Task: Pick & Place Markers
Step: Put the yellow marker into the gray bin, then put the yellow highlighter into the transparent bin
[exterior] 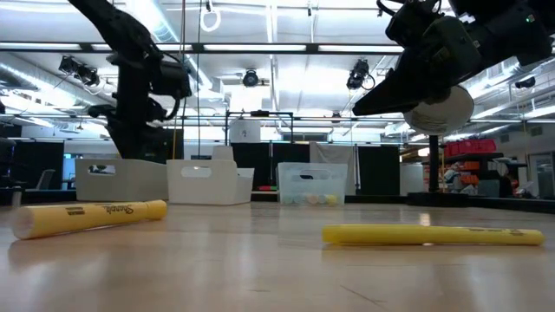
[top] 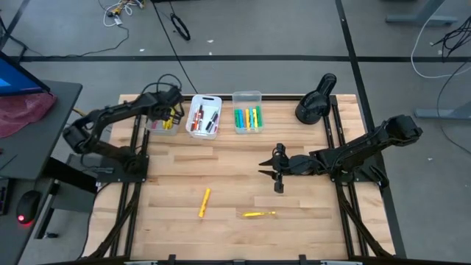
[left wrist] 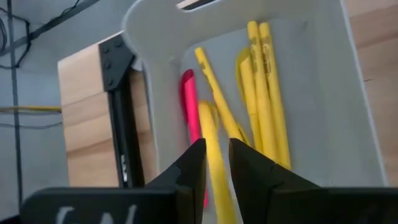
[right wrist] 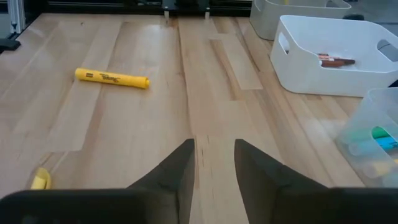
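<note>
Markers are seen in two places: two yellow ones loose on the table (top: 169, 177), the rest in three bins along the far edge. The left loose marker (top: 204, 202) lies with its long axis running almost near-to-far, slightly tilted. The right loose marker (top: 258, 214) lies nearly crosswise, along the table's width. They are well apart from each other.

The left bin (top: 163, 125) is seen from the left wrist to hold several yellow markers (left wrist: 264, 93) and a pink one (left wrist: 189, 102), most lying lengthwise along the bin, one yellow laid at a slant across them. The middle bin (top: 205, 116) holds red and dark markers (top: 197, 118), the right bin (top: 247, 112) green and yellow ones (top: 248, 118), set roughly near-to-far.

The left gripper (top: 168, 110) is held over the left bin, its fingers (left wrist: 186, 168) parted by a narrow gap; a yellow marker shows through that gap, but whether it is gripped cannot be told. The right gripper (top: 274, 171) hangs above bare wood near the table's middle, between the bins and the loose markers, its fingers (right wrist: 177, 171) slightly apart with nothing between them.
</note>
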`<move>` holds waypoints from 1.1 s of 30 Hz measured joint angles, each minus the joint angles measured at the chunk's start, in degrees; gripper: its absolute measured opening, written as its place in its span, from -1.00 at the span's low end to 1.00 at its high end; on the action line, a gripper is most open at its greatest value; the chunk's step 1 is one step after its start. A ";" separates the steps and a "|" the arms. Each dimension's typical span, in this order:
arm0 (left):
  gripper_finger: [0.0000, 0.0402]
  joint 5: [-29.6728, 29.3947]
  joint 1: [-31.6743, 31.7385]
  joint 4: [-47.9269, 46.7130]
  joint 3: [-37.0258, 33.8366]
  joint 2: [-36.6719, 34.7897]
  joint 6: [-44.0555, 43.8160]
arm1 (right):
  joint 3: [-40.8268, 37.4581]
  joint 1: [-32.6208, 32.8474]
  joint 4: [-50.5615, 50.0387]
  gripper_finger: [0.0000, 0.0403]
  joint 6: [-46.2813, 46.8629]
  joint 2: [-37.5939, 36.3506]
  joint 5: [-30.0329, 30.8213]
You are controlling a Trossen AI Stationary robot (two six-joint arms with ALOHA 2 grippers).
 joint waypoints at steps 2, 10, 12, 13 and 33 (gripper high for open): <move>-0.62 -0.04 0.00 1.76 0.00 1.84 1.88 | 0.00 0.00 0.00 -0.43 0.00 0.00 0.00; -0.41 -0.35 -0.06 3.25 -0.02 2.01 7.02 | 0.00 0.00 0.01 -0.43 0.00 0.02 -0.01; -0.32 -0.40 -0.61 2.88 -0.02 0.37 6.90 | 0.00 0.00 0.01 -0.43 -0.01 0.02 -0.01; -0.27 -0.10 -1.32 2.61 -0.02 -0.55 6.53 | 0.00 0.00 0.04 -0.43 0.00 0.02 -0.01; -0.21 -4.34 -75.77 13.38 -7.66 -6.42 -21.22 | 0.00 0.04 4.44 -0.43 6.08 6.37 -1.17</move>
